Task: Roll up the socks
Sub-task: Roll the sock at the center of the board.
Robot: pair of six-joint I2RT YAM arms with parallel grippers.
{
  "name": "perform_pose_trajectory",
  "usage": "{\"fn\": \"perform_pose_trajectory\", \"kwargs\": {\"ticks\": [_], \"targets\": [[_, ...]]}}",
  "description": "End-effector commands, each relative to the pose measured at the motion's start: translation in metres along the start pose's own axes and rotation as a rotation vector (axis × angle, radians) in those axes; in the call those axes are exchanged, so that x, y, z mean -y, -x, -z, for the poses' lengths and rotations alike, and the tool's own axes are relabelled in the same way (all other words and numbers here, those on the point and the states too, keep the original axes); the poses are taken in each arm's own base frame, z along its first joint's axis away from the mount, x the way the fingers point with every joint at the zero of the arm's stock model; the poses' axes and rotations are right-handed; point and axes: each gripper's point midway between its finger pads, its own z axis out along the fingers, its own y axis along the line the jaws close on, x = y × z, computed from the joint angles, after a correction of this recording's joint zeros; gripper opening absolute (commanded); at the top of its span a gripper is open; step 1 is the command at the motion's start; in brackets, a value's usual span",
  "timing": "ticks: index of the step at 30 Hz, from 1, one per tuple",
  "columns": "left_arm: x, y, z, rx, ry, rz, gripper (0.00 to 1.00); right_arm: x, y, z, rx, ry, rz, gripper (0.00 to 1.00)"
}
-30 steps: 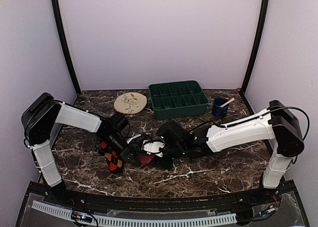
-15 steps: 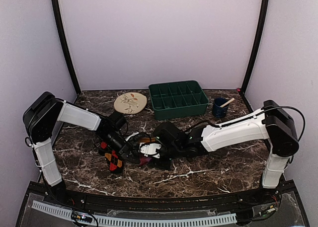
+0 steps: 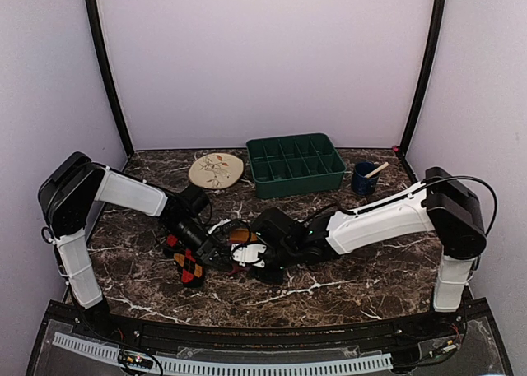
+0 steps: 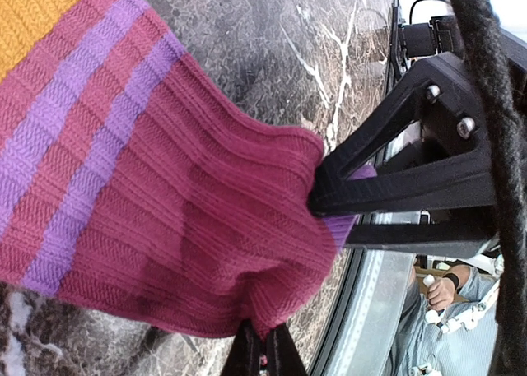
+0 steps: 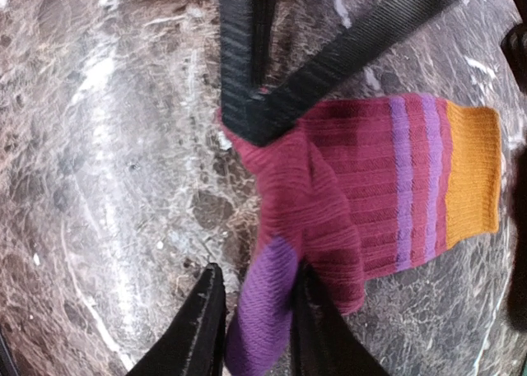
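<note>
Overhead, 2 arms stretch low and meet at the centre of the marble table (image 3: 329, 294), nearly hiding the striped sock (image 3: 240, 236); wrist views show the left gripper (image 4: 321, 201) pinching its maroon edge and the right gripper (image 5: 257, 281) closing on its purple toe

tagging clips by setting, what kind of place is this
Probably a robot lab test cell, not a home: plain lilac walls in a black frame box in a marble-pattern table, with a left arm and right arm bolted at its near edge.
</note>
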Motion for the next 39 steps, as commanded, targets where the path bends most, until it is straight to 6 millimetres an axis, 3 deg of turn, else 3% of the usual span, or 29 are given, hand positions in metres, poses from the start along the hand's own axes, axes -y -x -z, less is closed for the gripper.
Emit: {"fn": "perform_pose_trajectory", "kwargs": {"ticks": [1, 8, 17, 28, 33, 39], "targets": [[0.008, 0.004, 0.005, 0.007, -0.027, -0.018, 0.00, 0.009, 0.007, -0.006, 0.021, -0.018, -0.001, 0.22], [0.006, 0.003, 0.005, 0.004, -0.016, -0.009, 0.00, 0.015, 0.001, -0.012, 0.003, -0.012, -0.014, 0.00], [-0.001, 0.005, 0.015, 0.045, 0.063, 0.015, 0.00, 0.012, 0.001, -0.009, -0.021, 0.108, -0.101, 0.00], [0.005, 0.005, 0.028, 0.099, 0.118, -0.004, 0.26, -0.009, -0.001, 0.005, -0.058, 0.264, -0.212, 0.00], [0.009, 0.004, 0.031, 0.115, 0.124, -0.008, 0.29, -0.020, -0.010, 0.013, -0.081, 0.302, -0.272, 0.00], [0.008, 0.008, 0.036, 0.143, 0.161, -0.003, 0.29, -0.043, -0.007, 0.025, -0.077, 0.376, -0.337, 0.00]]}}
